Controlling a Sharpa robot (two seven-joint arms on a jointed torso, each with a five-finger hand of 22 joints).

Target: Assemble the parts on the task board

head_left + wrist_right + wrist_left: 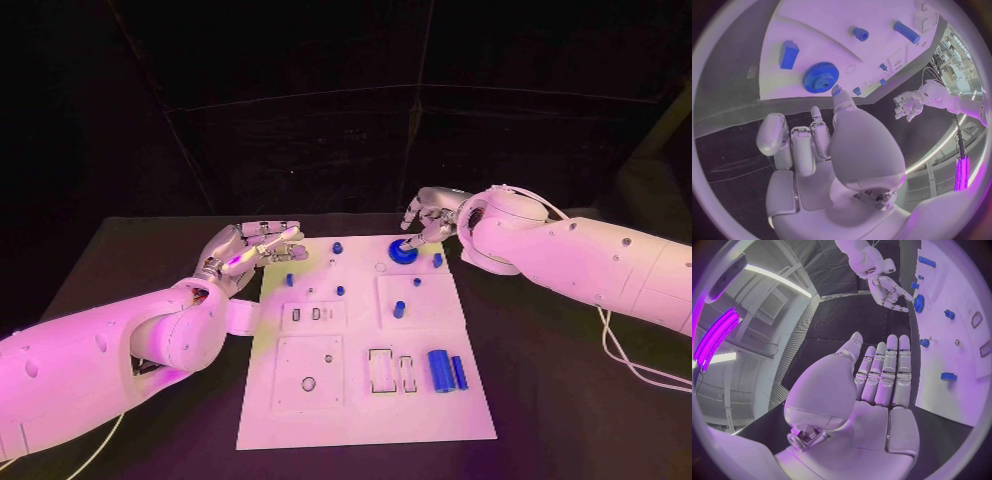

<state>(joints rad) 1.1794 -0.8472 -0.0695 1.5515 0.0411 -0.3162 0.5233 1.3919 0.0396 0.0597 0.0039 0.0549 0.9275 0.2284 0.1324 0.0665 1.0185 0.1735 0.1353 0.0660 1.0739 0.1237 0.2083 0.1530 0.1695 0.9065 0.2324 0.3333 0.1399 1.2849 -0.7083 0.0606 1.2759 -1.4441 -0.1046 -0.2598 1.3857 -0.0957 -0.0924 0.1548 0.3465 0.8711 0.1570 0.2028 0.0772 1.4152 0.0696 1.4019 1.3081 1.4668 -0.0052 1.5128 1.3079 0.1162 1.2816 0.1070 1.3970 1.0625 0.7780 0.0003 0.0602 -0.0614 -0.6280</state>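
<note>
Table: black table [577,400] carried the white task board [361,400] at its middle, long side running away from the robot.
Gear: blue gear [402,251] sat near the board's far edge, toward its far right corner, apparently seated in its place.
Right hand: right hand [430,218] hung above the gear, one fingertip close to its hub; it grasped nothing I could see, fingers loosely bent. Judged to be finishing with, or about to adjust, the gear.
Left hand: left hand [257,245] hovered at the board's far left corner, fingers straight and together, palm empty; likely waiting clear of the work.
Other parts: two blue cylinders [447,371] lay near the right edge, closer to the robot; small blue pegs [400,309] stood mid-board, still to be handled.
</note>
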